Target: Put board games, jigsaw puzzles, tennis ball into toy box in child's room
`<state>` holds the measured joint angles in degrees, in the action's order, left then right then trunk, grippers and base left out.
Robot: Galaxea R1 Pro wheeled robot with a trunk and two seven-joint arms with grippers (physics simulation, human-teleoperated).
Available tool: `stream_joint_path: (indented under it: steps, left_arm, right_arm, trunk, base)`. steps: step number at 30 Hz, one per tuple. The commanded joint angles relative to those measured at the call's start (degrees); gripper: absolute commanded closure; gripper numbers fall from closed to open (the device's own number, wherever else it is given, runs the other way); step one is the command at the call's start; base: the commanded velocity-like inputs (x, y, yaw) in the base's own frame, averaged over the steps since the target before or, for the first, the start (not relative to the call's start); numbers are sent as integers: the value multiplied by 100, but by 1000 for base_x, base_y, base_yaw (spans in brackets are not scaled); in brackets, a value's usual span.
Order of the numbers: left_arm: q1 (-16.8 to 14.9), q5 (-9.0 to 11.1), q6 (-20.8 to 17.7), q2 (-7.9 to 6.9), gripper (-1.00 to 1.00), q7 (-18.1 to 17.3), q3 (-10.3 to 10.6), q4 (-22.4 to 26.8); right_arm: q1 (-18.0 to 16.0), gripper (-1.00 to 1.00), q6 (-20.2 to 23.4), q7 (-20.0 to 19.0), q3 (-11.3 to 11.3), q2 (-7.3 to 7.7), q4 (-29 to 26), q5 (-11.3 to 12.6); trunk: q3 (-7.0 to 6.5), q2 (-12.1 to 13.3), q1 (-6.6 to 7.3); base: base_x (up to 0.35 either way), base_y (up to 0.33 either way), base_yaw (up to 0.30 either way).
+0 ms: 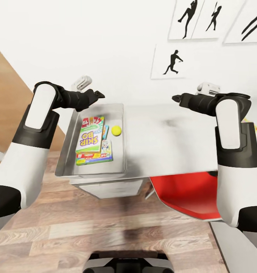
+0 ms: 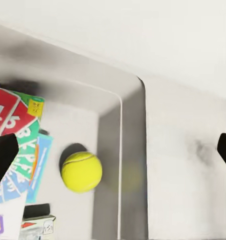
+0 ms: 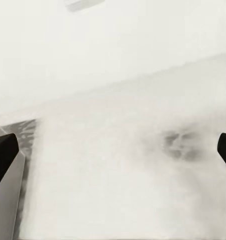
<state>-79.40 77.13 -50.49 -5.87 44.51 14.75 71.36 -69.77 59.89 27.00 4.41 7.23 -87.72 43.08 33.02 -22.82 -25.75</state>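
My left pincer [image 1: 100, 94] hangs above the far edge of the toy box [image 1: 64, 159], its two dark fingers apart with nothing between them, and my right pincer [image 1: 175, 98] hangs over the bare part of the desk [image 1: 170, 140], also spread wide and empty. The toy box stands at the left end of the desk – a pale grey plastic bin with sloping smooth walls and a rounded rim. Inside it I see the tennis ball [image 2: 81, 171], resting on the floor of the bin just beside the stack of board games [image 1: 91, 140]; the top one is the yellow and green box with big letters. The ball looks fuzzy and round, so I judge it is light but will roll easily if pushed; I would close on it from both sides across the middle. The game boxes are flat stiff cardboard with glossy print, probably a bit slippery, and best taken at a long edge. At the far right edge of the desk a small bit of bright colour [image 1: 253, 124] shows – too little to say what it is. Under the desk stands a red chair [image 1: 185, 193] on the wood-plank floor [image 1: 105, 231].
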Motion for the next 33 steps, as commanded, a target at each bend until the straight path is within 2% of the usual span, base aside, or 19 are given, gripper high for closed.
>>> stream_joint_path:
  steps: [1, 9, 15, 18, 19, 23, 33]
  left_arm:
    - [-5, 56, 3, -4, -100, 58, 11, 6]
    - [-5, 56, 4, 6, -100, 58, 16, 8]
    - [-5, 56, 8, 41, -100, 58, 23, 9]
    - [-5, 56, 10, 90, -100, 58, 25, 6]
    - [-5, 50, 13, 158, -100, 60, 27, 4]
    - [-5, 37, 20, 278, -100, 70, 36, -24]
    - [-8, 25, 29, 446, -100, 75, 58, -61]
  right_arm:
    - [-8, -100, 11, 60, 10, 5, -1, 51]
    - [-4, -100, 11, 60, -1, 18, 2, 50]
    - [-2, -100, 11, 60, -29, 86, 17, 51]
    - [0, -100, 11, 58, -41, 164, 26, 51]
    - [9, -100, 11, 59, -52, 232, 34, 51]
    - [35, -100, 11, 52, -95, 384, 35, 53]
    - [56, -100, 11, 20, -233, 594, 35, 59]
  trunk:
    - [8, -10, -3]
    - [8, -10, -3]
    - [8, -10, -3]
    - [8, -10, -3]
    - [8, -10, -3]
    - [8, -10, -3]
    - [8, -10, -3]
  base:
    - [0, 0, -282]
    - [0, 0, -283]
    - [0, 0, -284]
    - [0, 0, -284]
    - [0, 0, -284]
    - [0, 0, -284]
    - [0, 0, -284]
